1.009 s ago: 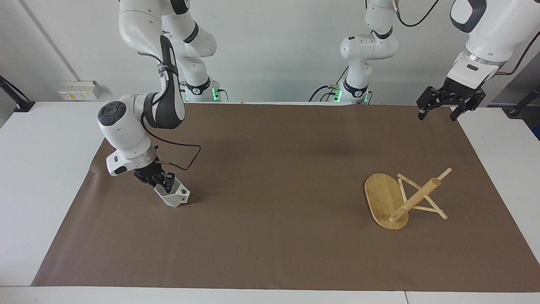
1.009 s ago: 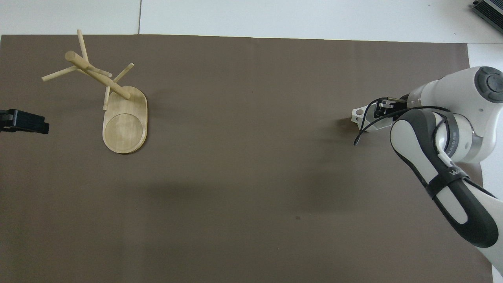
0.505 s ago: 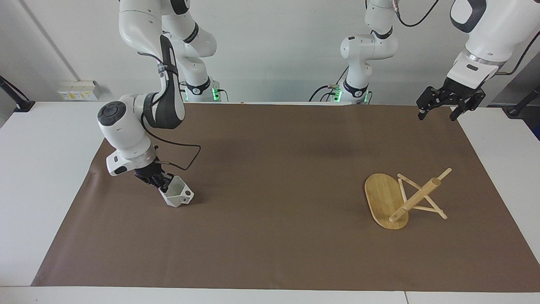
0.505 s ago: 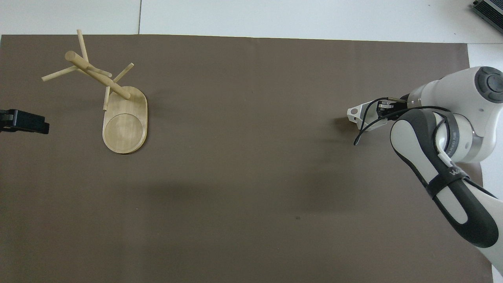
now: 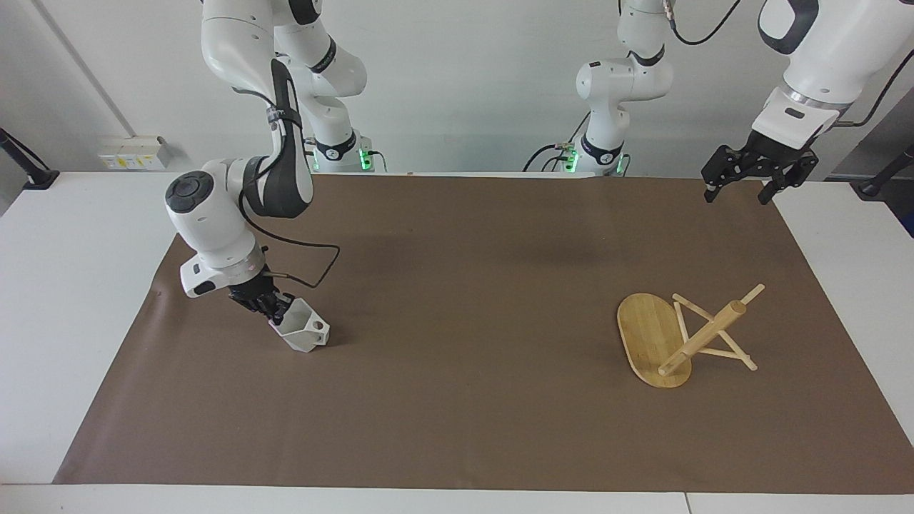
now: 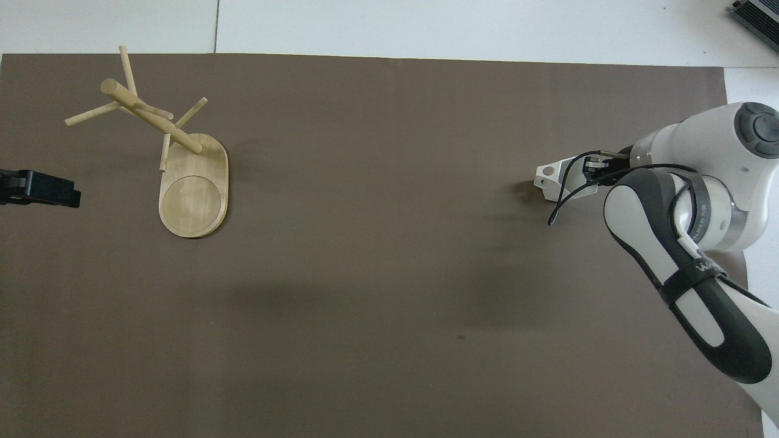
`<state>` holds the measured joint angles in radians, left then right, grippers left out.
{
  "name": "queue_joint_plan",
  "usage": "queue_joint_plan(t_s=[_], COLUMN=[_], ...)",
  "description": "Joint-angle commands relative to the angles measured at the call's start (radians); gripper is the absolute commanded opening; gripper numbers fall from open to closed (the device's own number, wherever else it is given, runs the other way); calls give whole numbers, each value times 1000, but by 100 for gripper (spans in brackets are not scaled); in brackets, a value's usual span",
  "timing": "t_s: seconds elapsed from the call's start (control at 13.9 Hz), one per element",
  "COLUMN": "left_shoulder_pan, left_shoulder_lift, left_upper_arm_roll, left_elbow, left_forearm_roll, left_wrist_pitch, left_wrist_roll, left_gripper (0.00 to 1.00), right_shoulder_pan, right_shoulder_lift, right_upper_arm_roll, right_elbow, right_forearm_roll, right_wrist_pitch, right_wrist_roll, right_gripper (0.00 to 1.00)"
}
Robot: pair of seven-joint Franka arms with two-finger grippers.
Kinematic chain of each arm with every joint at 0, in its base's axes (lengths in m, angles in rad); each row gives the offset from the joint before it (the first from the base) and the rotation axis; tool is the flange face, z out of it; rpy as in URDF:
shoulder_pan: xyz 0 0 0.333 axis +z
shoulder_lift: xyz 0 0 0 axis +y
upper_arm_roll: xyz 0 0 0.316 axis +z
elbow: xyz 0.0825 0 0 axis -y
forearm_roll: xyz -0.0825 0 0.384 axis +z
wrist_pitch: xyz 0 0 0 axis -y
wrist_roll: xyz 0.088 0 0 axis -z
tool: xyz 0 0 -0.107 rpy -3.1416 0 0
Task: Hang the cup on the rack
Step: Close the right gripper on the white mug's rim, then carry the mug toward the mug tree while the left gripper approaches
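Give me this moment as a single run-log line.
right gripper: shut on small white faceted cup, tilted | left gripper: open, waiting | bamboo mug rack: standing, pegs bare

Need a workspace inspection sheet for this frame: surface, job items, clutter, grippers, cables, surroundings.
Surface: brown mat covering a white table, flat.
Cup: white cup tilted, gripped at its rim, toward the right arm's end of the table; whether it touches the mat cannot be told.
Rack: bamboo rack toward the left arm's end of the table, no cup on its pegs.
Clutter: nothing seen.
Right gripper: shut on the cup.
Left gripper: open, waiting in the air over the mat's edge.
Cables: black cable looping from the right wrist above the mat.
Surroundings: white wall, wall socket box.
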<state>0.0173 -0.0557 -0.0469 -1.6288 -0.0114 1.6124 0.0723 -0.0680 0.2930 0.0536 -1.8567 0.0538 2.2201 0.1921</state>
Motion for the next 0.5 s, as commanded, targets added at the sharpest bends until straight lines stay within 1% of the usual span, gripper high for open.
queue_joint_plan(t_s=[0.0, 0.14, 0.22, 0.29, 0.43], left_shoulder_pan=[-14, -14, -14, -16, -16], left_shoulder_lift=[-24, -24, -26, -26, -27], left_upper_arm_roll=[7, 7, 5, 4, 2], left_elbow=[-14, -16, -16, -14, -6], left_forearm_roll=[19, 19, 18, 18, -1], left_wrist_pitch=[-5, -12, -20, -32, -95], left_wrist_roll=[-14, -34, -63, -103, -207], left_gripper=[100, 100, 100, 100, 100], right_shoulder_pan=[-7, -6, -7, -6, -6], right_shoulder_lift=[-14, -23, -32, -34, -32], right_upper_arm_roll=[43, 100, 126, 146, 187], right_elbow=[46, 71, 74, 77, 93], right_forearm_roll=[11, 15, 52, 126, 318], right_wrist_pitch=[-75, -106, -106, -103, -85], right_wrist_roll=[13, 20, 33, 36, 35], right_gripper=[0, 0, 0, 0, 0])
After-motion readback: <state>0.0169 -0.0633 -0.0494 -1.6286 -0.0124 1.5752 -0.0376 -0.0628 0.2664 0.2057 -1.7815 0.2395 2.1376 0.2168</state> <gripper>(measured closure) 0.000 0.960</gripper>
